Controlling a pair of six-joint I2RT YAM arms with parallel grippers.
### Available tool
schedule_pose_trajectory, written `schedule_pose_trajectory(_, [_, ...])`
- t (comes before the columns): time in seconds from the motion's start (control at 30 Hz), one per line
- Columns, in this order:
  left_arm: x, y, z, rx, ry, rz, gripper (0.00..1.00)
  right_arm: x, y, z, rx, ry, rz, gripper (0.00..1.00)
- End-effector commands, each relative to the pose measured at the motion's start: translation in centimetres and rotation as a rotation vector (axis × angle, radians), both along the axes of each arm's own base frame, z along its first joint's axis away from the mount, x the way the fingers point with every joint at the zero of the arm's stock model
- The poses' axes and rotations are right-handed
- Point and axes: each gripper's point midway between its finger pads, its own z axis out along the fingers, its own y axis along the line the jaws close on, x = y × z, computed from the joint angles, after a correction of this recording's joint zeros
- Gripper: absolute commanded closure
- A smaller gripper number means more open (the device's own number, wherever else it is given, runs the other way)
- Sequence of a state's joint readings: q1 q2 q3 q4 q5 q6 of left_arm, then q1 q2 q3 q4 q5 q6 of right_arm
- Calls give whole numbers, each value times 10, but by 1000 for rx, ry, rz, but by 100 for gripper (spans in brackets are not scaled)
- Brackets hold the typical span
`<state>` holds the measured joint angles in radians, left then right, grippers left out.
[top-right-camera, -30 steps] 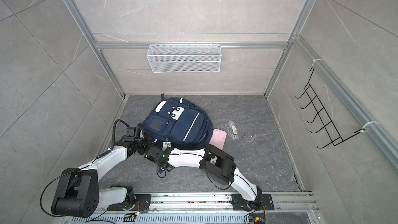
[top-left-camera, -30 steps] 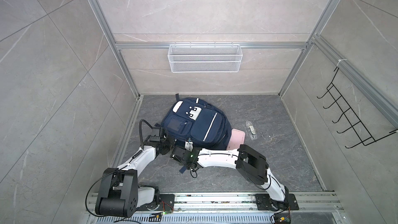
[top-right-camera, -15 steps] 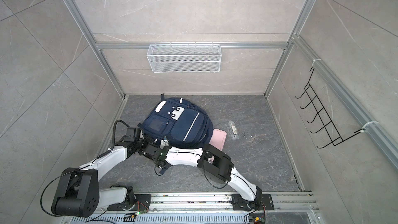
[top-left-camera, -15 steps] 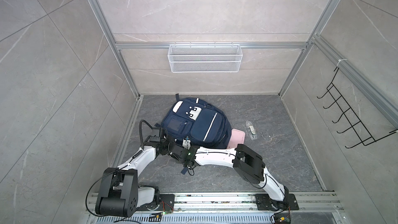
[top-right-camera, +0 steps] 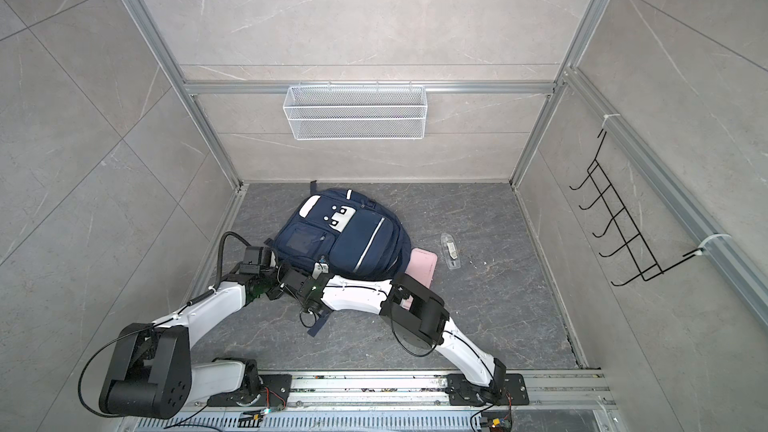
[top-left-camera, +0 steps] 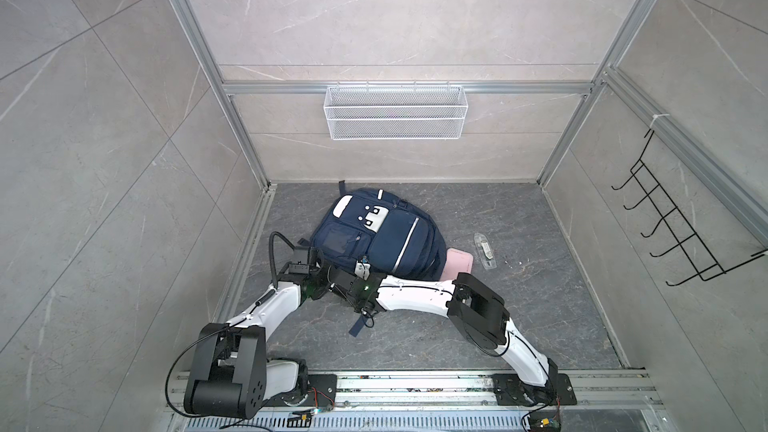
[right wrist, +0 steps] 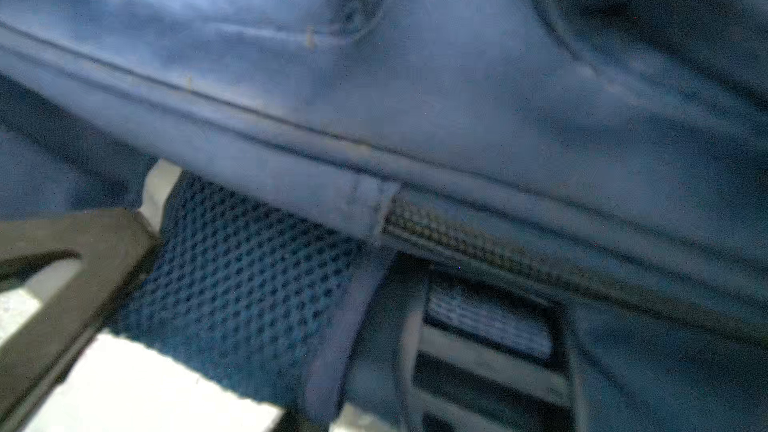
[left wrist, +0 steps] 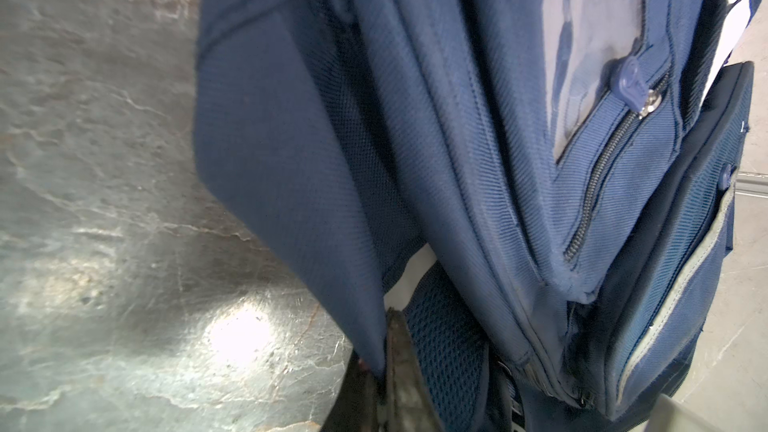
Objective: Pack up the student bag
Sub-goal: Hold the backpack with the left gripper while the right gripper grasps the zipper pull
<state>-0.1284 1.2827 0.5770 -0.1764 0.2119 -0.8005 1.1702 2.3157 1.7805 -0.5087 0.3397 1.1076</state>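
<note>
Top views: bag lies front-up on the floor, just left of frame centre, overlapping a pink case; arms meet at its lower left edge, tips hidden. Left wrist view only: left gripper pinched tight on a navy flap edge. Width of right gripper: cannot tell; its wrist view is blurred fabric, mesh, zip. Bag navy, white patches, silver stripes.

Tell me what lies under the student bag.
A flat pink item pokes out from beneath the student bag; its rest, and anything else underneath, is covered.
</note>
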Motion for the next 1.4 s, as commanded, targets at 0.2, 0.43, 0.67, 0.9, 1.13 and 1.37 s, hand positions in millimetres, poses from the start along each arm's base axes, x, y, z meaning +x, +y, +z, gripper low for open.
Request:
schedule_pose_trajectory(0.2, [6, 7, -3, 51, 26, -1, 100, -23, -25, -9, -102, 12, 50, 100])
schedule_pose_trajectory(0.43, [21, 17, -7, 47, 36, 60, 100, -32, -51, 25, -131, -27, 124, 100])
schedule_pose_trajectory(0.67, [30, 39, 4, 22, 14, 146, 100, -43, -115, 31, -198, -26, 117, 100])
schedule_pose_trajectory(0.9, [34, 58, 13, 23, 0, 209, 100, -41, -186, 37, -242, -31, 50, 100])
schedule_pose_trajectory(1.13, [52, 68, 21, 19, -13, 263, 99, -37, -202, 42, -241, -27, 82, 100])
schedule_pose_trajectory(1.37, [93, 60, 39, -17, -27, 203, 95, -46, -131, 41, -137, 11, 259, 100])
